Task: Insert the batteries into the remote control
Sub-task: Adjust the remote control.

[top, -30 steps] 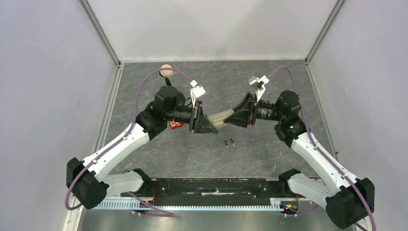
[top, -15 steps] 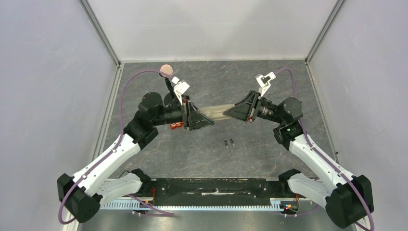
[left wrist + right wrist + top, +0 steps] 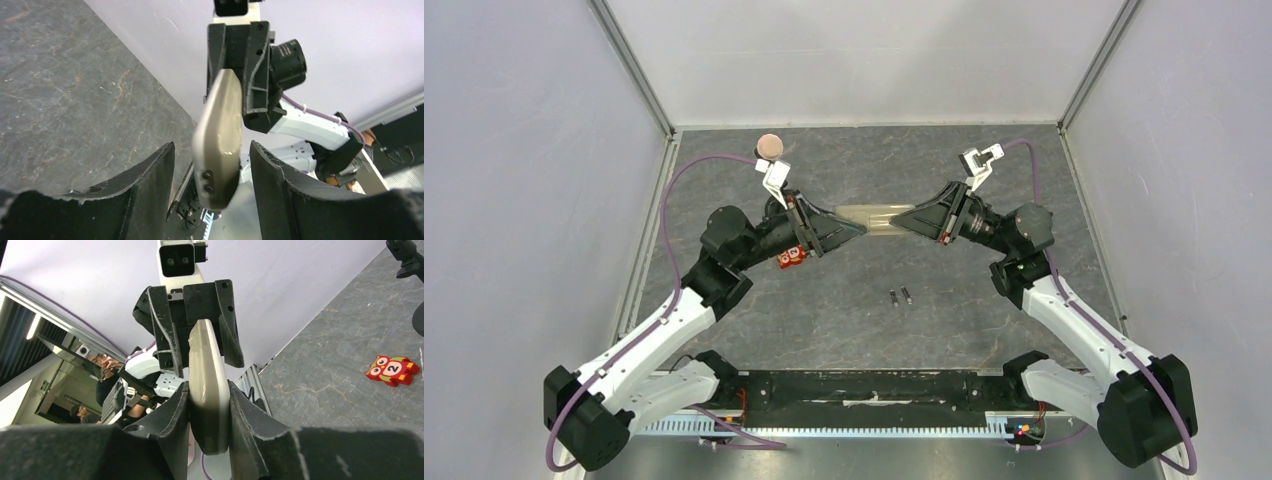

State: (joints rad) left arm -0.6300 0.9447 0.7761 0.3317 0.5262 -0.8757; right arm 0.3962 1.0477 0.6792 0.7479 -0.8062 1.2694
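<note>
Handover done: left pincer [image 3: 852,227] has spread off the remote [image 3: 879,216]; right pincer [image 3: 906,219] alone pinches it; batteries [image 3: 900,296] unloaded.

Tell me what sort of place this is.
Probably a robot lab test cell: a left arm and a right arm bolted side by side at the edge of a grey table, boxed in by plain white walls.

One readable mark: a numeral on the little owl.
The red owl-shaped piece [image 3: 392,370] lies on the grey surface [image 3: 345,330] at about three o'clock in the right wrist view, a "2" on its belly. Nothing else is legible.
</note>
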